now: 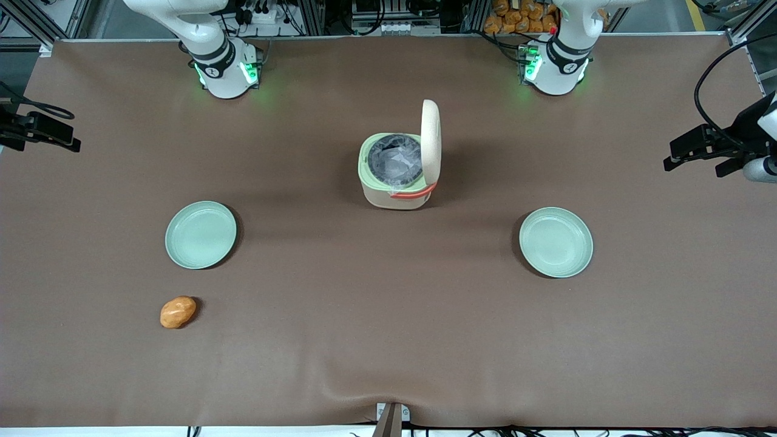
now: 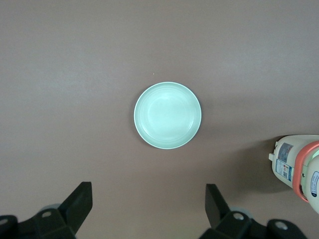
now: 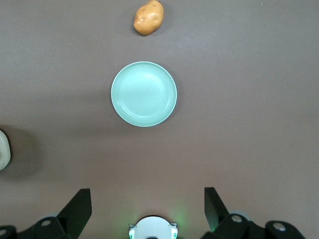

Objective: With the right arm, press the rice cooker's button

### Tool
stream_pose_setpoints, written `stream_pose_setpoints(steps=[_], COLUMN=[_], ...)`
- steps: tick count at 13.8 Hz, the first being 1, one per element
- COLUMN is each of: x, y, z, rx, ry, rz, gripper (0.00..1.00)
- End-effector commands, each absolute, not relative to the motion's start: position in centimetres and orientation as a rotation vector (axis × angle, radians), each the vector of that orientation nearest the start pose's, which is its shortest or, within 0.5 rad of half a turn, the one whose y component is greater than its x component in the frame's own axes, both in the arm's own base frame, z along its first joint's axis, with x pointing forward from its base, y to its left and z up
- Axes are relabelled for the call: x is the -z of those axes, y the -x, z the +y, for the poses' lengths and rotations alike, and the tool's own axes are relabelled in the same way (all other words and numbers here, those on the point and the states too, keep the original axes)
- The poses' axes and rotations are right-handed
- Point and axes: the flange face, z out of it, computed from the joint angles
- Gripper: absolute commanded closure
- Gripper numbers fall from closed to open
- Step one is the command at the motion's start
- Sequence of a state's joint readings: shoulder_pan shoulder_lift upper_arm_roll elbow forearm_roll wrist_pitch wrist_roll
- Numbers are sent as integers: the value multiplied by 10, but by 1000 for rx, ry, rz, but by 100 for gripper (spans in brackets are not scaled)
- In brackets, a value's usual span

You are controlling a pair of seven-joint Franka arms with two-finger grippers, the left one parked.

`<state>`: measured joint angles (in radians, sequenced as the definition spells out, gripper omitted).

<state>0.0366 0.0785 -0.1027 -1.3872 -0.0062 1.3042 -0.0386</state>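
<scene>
The rice cooker [image 1: 391, 195] stands mid-table, cream-beige with a pale green rim, a silver liner and an orange-red handle [image 1: 414, 193]. Its lid [image 1: 431, 141] stands upright and open. No button on it shows in any view. A sliver of its body shows in the right wrist view [image 3: 3, 150], and part of it in the left wrist view [image 2: 291, 164]. My right gripper [image 3: 147, 196] is open and empty, held high above the table and well apart from the cooker. In the front view it shows as a black shape [image 1: 45, 130] at the working arm's end of the table.
A pale green plate [image 1: 201, 234] lies toward the working arm's end and shows under the gripper [image 3: 144, 93]. An orange-brown potato [image 1: 178, 312] lies nearer the front camera than that plate. A second pale green plate [image 1: 556, 242] lies toward the parked arm's end.
</scene>
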Motion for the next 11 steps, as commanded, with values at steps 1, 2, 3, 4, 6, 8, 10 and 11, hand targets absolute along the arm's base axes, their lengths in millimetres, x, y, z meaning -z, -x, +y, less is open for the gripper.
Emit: stream_pose_setpoints(steps=[1, 2, 3, 4, 6, 8, 10, 11], x=[-648, -649, -649, -649, -649, -649, -648, -648], y=[-539, -540, -540, -540, -540, -541, -541, -541], z=[-34, -32, -33, -35, -35, -37, -36, -36], rx=[-252, -245, -244, -244, -240, -237, -232, -232], ry=[3129, 3113, 3110, 3108, 3110, 3111, 3111, 3111], rz=[39, 34, 38, 42, 43, 48, 45, 48], gripper=[0, 0, 0, 0, 0, 0, 0, 0])
